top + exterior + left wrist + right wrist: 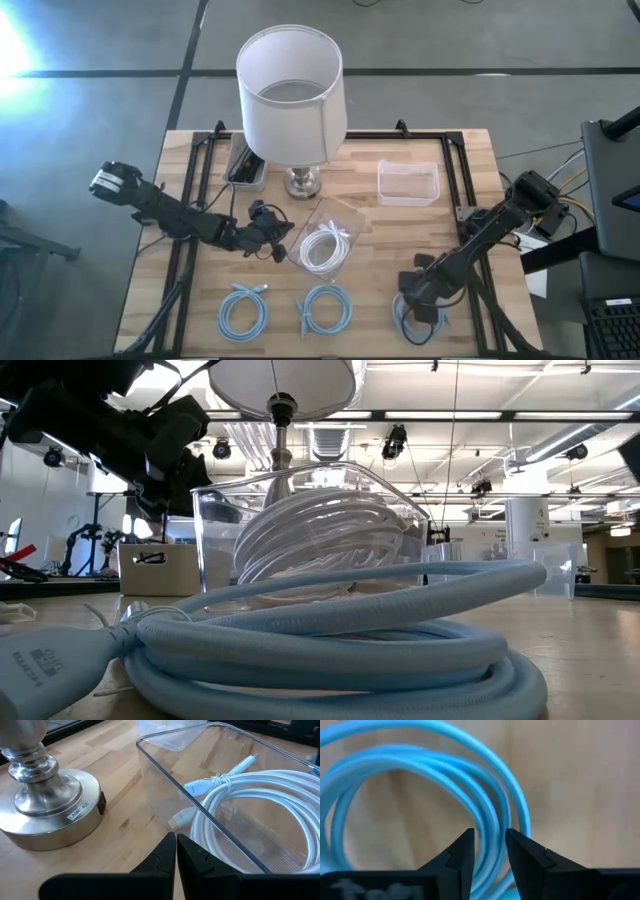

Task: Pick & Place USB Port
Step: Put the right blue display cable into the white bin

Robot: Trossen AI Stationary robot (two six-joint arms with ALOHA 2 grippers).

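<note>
Third blue coiled cable (420, 800) flat on the wooden counter (470, 200) at its near right, directly beneath the right tool (489, 851). Fingers slightly apart, straddling the loops of the coil; not clear whether clamped on them. Two more blue coils on the near edge: one (244, 309) at left, one (325, 308) at centre, apart from each other. Just beyond them, a clear bin (220, 795) tilted on the counter, with a white coiled cable (260, 815) inside. Left tool (176, 851) just beside the bin's left wall, fingers pressed together, empty. Behind the bin, lamp (291, 95) with white shade and silver base (47, 805), labelled, close to the bin. Small dark-filled tray (246, 170) left of the lamp base. Empty clear container (408, 182) to the lamp's right, well apart from the right tool.
</note>
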